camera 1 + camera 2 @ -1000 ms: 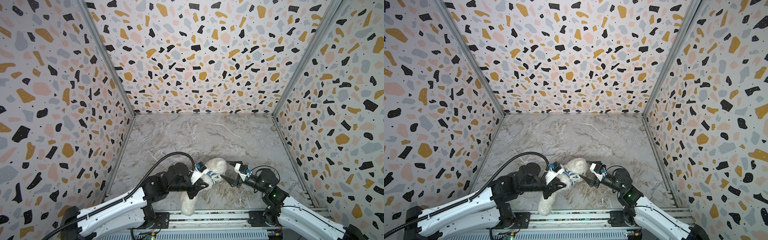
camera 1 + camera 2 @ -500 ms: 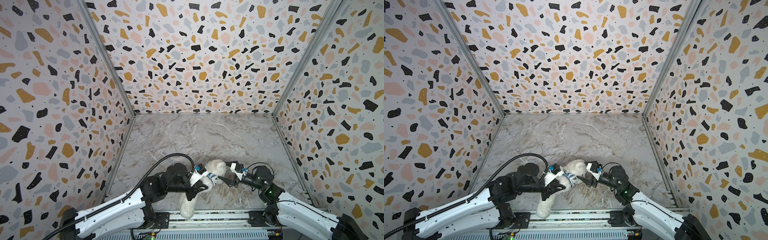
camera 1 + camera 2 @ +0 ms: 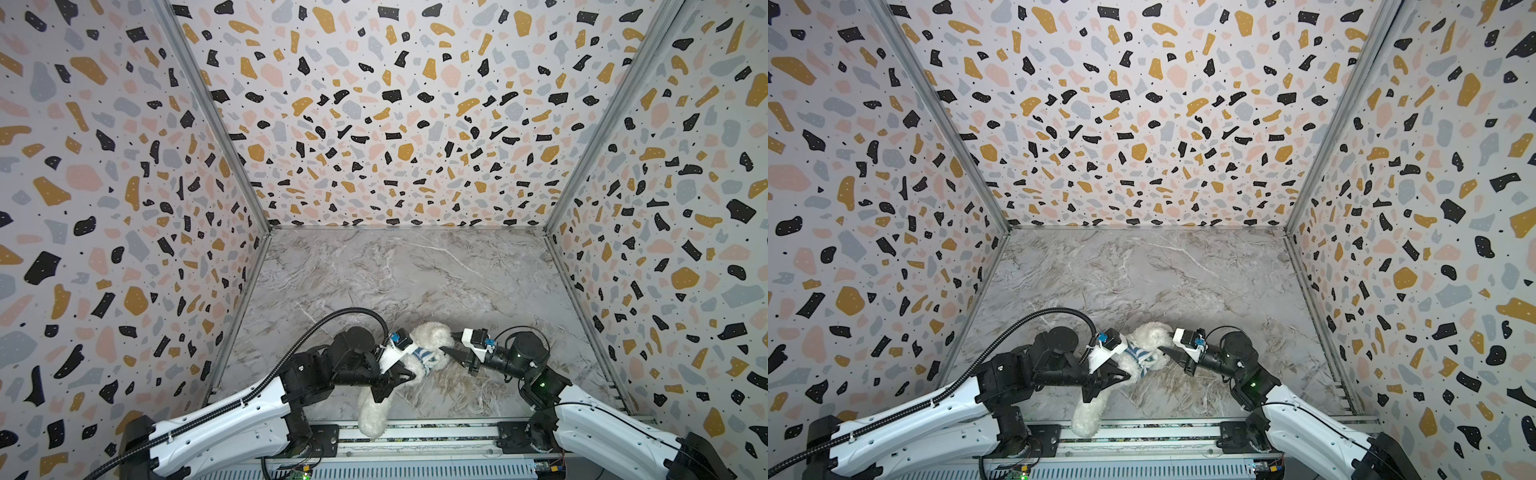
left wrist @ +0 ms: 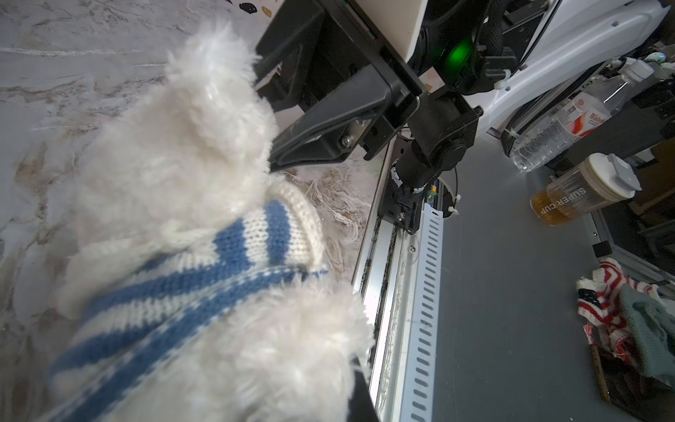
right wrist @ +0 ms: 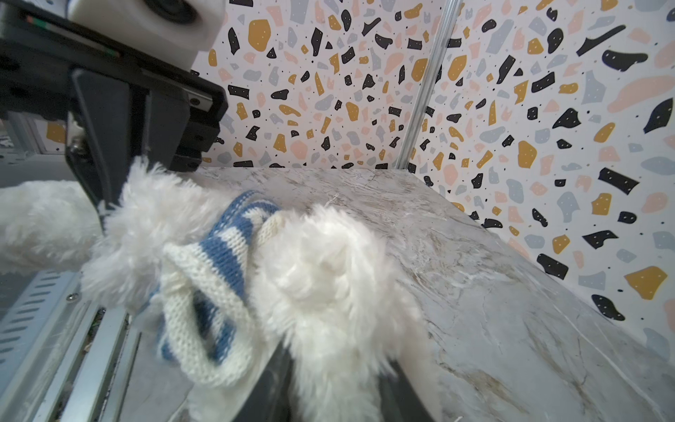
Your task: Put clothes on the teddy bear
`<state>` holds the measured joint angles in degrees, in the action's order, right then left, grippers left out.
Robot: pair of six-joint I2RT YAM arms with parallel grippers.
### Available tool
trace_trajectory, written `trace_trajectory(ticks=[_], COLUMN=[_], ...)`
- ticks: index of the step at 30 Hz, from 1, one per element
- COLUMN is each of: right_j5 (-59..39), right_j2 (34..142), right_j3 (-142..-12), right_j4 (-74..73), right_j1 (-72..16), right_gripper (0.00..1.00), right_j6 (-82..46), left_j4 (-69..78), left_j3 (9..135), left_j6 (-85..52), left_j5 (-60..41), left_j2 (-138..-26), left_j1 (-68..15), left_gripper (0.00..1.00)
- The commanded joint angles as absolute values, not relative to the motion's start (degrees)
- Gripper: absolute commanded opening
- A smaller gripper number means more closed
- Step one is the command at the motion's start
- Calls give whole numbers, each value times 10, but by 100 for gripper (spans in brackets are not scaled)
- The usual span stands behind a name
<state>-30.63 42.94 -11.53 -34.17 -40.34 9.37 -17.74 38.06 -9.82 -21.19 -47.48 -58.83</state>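
One teddy bear (image 3: 430, 338), one striped shirt (image 3: 424, 357), two grippers. In both top views the teddy bear (image 3: 1150, 334) lies just behind the front rail (image 3: 436, 432), with one leg draped down onto the rail. The blue-and-white shirt (image 4: 204, 263) is bunched around its upper body. The left gripper (image 3: 405, 376) is clamped tight on the bear's fur, on the side of the body nearer the rail. The right gripper (image 3: 446, 352) meets the bear at its end farther from the rail. In the right wrist view its two dark fingers (image 5: 274, 383) flank a tuft of fur that fills the gap between them. One second earlier the right gripper stood at the edge of the bear with jaws spread wider. It has since moved in and narrowed. The left gripper and the bear have shifted slightly toward the front rail.
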Motion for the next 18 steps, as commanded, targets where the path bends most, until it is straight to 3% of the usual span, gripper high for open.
trace_trajectory(ticks=[1, 8, 9, 11, 13, 16, 18], right_j5=[-312, -247, -234, -206, -196, -181, -173], right_j2=[413, 388, 389, 396, 405, 417, 423], right_j3=[-137, -140, -144, -149, -149, -149, -148], right_j4=[-328, -310, -301, -287, -283, -278, -278], right_j1=[-403, -403, -404, -404, -404, -405, -404], right_gripper=[23, 0, 0, 0, 0, 0, 0], right_j6=[98, 73, 69, 54, 42, 19, 4], left_j4=[-149, -138, -137, -127, -120, -113, -103], left_j3=[398, 389, 387, 381, 375, 369, 362], left_j6=[-95, -140, -151, -174, -194, -218, -233], left_j5=[-177, -48, -28, 1, 26, 55, 57], left_j2=[-462, -457, -454, -443, -435, -428, -429], left_j1=[-586, -575, -571, -559, -553, -552, -552], left_gripper=[0, 0, 5, 30, 44, 48, 44])
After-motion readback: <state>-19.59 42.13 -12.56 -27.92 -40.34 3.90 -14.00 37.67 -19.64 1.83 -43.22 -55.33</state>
